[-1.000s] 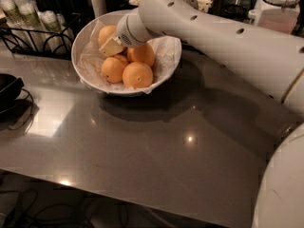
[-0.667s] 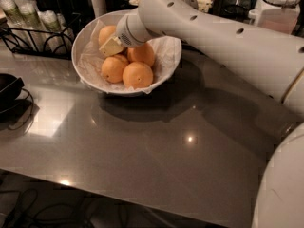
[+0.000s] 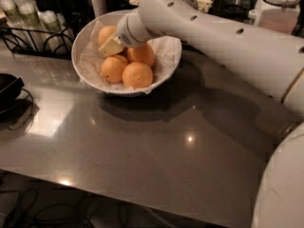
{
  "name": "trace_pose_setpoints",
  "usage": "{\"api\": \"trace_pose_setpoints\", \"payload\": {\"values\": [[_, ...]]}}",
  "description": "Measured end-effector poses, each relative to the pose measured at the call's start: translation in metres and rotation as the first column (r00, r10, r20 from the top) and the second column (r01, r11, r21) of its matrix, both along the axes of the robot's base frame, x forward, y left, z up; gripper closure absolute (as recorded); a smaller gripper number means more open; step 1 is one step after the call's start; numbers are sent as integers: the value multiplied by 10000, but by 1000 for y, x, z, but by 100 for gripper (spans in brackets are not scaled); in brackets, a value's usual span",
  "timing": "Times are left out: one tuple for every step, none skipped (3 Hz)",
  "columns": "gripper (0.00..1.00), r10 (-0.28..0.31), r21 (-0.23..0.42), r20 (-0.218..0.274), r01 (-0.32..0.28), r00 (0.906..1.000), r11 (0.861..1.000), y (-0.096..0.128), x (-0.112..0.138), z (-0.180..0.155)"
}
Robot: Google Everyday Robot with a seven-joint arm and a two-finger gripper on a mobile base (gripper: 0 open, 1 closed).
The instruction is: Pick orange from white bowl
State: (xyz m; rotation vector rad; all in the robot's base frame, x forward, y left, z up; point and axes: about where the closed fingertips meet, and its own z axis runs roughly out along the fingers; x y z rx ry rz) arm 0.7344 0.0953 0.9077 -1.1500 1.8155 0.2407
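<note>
A: Hidden items first. What do we lose sight of?

B: The gripper (image 3: 112,45) sits inside the white bowl (image 3: 80,44), down among the fruit. Only its pale end shows. The rest is covered by the wrist of the arm (image 3: 223,37). We cannot tell whether it is spread or closed, nor whether it holds anything.

A: And the orange?

B: The orange (image 3: 106,32) lies at the back left of the bowl, on the crinkled paper (image 3: 92,63). The gripper's pale end touches its lower right side and covers part of it. Three other oranges (image 3: 137,75) crowd just in front and to the right. The right-hand one is partly under the wrist.

A: Cut-offs?

B: A dark dish (image 3: 7,87) is cut by the left frame edge. The wire rack (image 3: 33,37) holds bottles (image 3: 21,15) whose labels we cannot read. The robot's body (image 3: 285,189) fills the lower right corner.

A: Edges and room?

B: The bowl stands toward the far side of the bench (image 3: 142,146), with the rack just beside its left rim. A broad stretch of grey bench lies between the bowl and the near edge. Cables (image 3: 28,213) lie below that edge. The arm spans the right side above the bench.
</note>
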Motion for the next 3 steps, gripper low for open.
{"api": "trace_pose_setpoints", "payload": {"values": [[100, 0, 0, 0, 0, 10000, 10000, 0, 0, 0], [100, 260, 310, 271, -268, 9993, 9992, -1, -11, 17], [100, 462, 1070, 693, -534, 9965, 9928, -11, -21, 50]]}}
